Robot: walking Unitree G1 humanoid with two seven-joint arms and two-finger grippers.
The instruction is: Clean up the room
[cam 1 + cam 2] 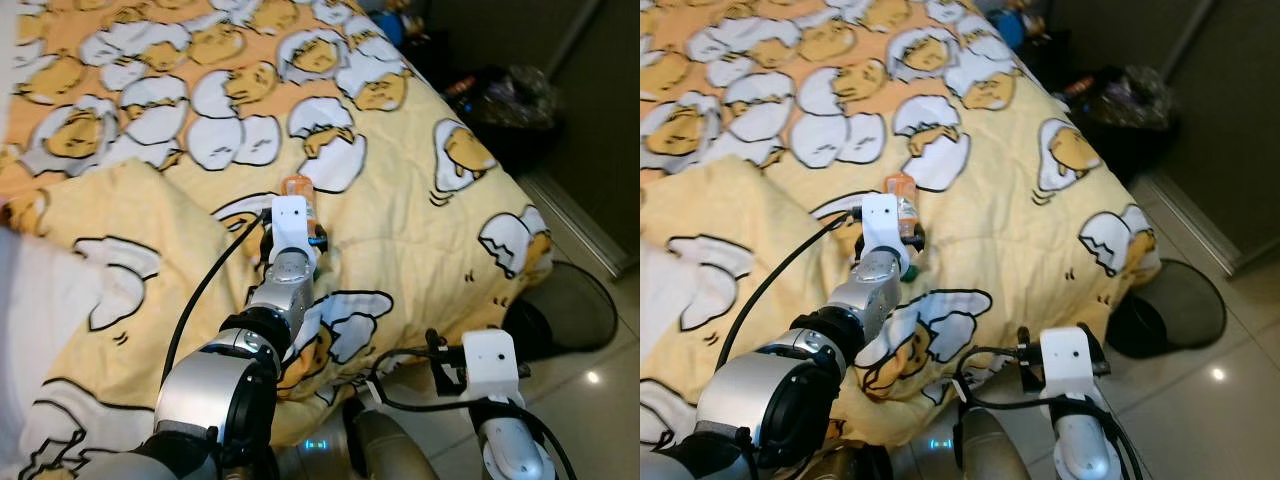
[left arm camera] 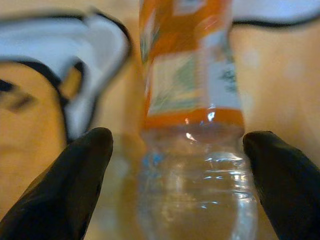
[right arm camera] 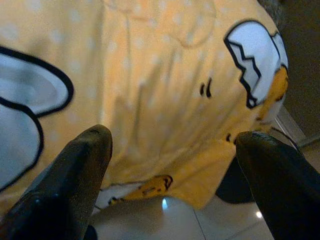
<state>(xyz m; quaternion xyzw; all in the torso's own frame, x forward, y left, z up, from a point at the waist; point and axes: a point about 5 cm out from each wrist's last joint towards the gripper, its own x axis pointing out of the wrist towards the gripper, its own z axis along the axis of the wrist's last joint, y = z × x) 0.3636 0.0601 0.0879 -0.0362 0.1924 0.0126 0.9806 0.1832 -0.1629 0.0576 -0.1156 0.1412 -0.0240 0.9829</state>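
- A clear plastic bottle with an orange label [image 2: 192,130] is lying on its side on the yellow quilt printed with white eggshell cartoons [image 1: 420,230], near the middle of the bed and close to a raised fold of the cover.
- The left gripper [image 2: 180,175] is reaching out over the quilt to the bottle; its two black fingers [image 2: 75,180] are standing apart, one on each side of the clear ribbed part, and not pressing on it as far as the wrist view is showing.
- The right gripper [image 3: 175,180] is hanging low beside the edge of the bed with its fingers spread wide and nothing between them, above the draped quilt edge and the pale tiled floor [image 1: 590,390].
- A dark round mesh wastebasket [image 1: 565,310] is sitting on the tiles near the bed corner.
- The bottle is looking light and nearly empty, so it is likely thin-walled, slick and ready to dent or roll on the soft bedding.
- The better hold is probably across the body near the label's edge, squeezed gently, since a hard pinch risks crushing it or squirting it out.
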